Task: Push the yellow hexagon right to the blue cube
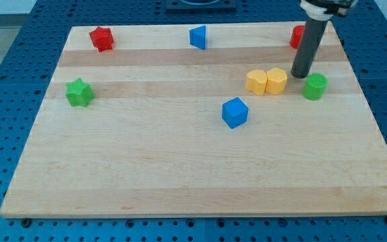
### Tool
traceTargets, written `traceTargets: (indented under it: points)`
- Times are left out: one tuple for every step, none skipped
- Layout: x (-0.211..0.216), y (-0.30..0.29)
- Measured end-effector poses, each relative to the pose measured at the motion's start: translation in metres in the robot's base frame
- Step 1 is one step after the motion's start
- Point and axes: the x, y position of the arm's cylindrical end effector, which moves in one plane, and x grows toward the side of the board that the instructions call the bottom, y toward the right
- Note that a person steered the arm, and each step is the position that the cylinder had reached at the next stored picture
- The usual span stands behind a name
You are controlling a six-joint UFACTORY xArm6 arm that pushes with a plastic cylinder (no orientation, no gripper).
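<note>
Near the desk's (180,161) upper right, my tip (301,75) stands upright between the yellow hexagon (277,81) and green cylinder (315,87); no gripper exists. The blue cube (234,112) lies lower-left.

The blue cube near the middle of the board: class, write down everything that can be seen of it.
The blue cube is a small, solid-looking block of plain, matte blue, plastic by its look. It sits flat on the wooden board, turned so one corner faces the view's bottom, with its top face and two side faces showing. It stands alone, touching no other block. The two yellow blocks lie apart from it, toward the view's upper right, and my tip is beyond them, nowhere near the cube.
</note>
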Motion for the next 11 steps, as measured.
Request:
traceTargets:
  points:
    - [0.000, -0.009]
    - [0.003, -0.020]
    - [0.010, -0.029]
    - [0.023, -0.036]
    - [0.038, -0.043]
    - [0.055, -0.052]
    - [0.070, -0.065]
    - [0.081, -0.078]
    - [0.090, -0.094]
    - [0.097, -0.112]
    - [0.100, -0.133]
